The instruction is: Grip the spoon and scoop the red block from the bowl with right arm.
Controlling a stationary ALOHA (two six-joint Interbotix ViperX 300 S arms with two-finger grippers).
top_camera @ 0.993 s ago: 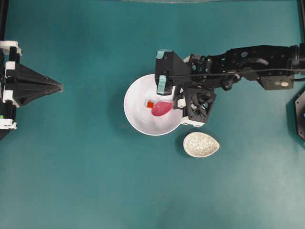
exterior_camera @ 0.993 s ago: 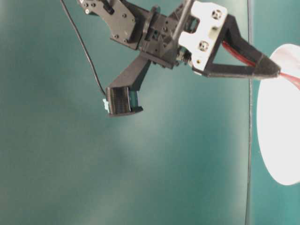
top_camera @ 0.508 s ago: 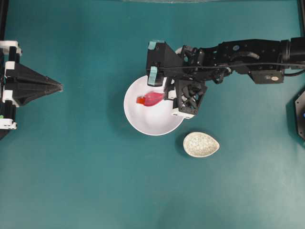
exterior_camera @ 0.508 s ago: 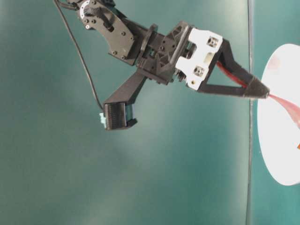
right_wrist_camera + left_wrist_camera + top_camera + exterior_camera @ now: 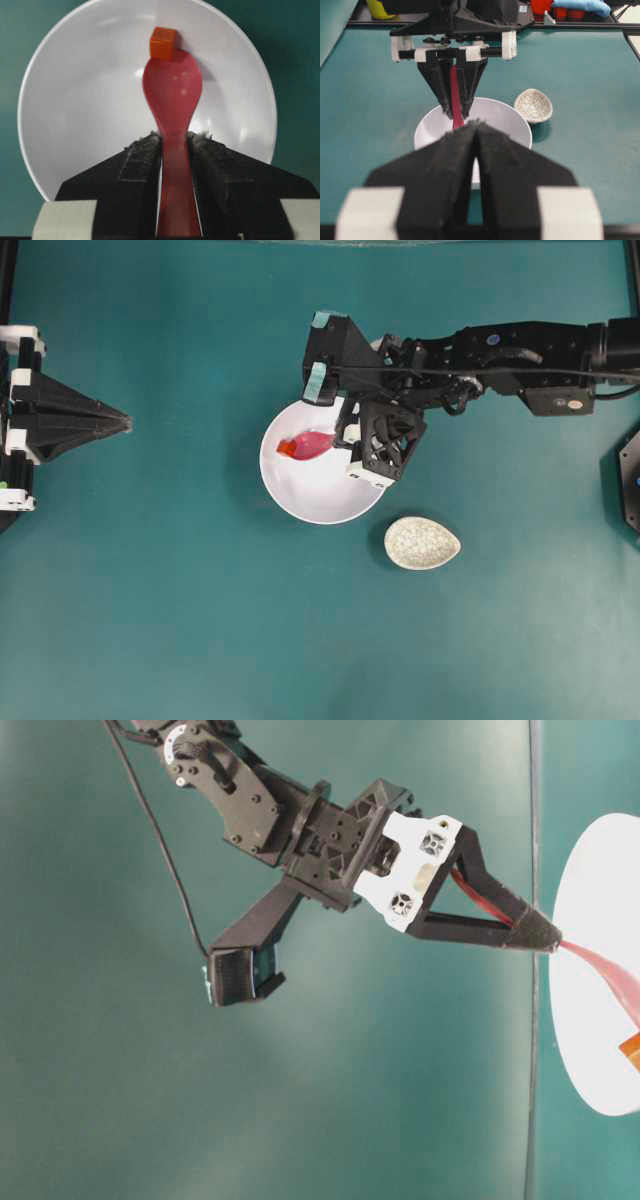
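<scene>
The white bowl (image 5: 305,502) stands mid-table. My right gripper (image 5: 346,437) is over its right rim, shut on the handle of the pink spoon (image 5: 312,445). In the right wrist view the gripper (image 5: 174,136) clamps the handle and the spoon's scoop (image 5: 172,90) lies inside the bowl (image 5: 85,100). The red block (image 5: 163,42) touches the scoop's far tip, up against the bowl's wall. In the overhead view the red block (image 5: 286,448) is left of the scoop. My left gripper (image 5: 124,422) rests shut at the far left, with nothing in it.
A speckled beige oval spoon rest (image 5: 422,542) lies just below and right of the bowl. The right arm (image 5: 520,355) reaches in from the right edge. A black mount (image 5: 632,475) is at the right border.
My right gripper has swept the spoon leftward across the bowl. The red block has been pushed from the bowl's middle toward its left wall, staying at the scoop's tip. The left arm has not moved.
</scene>
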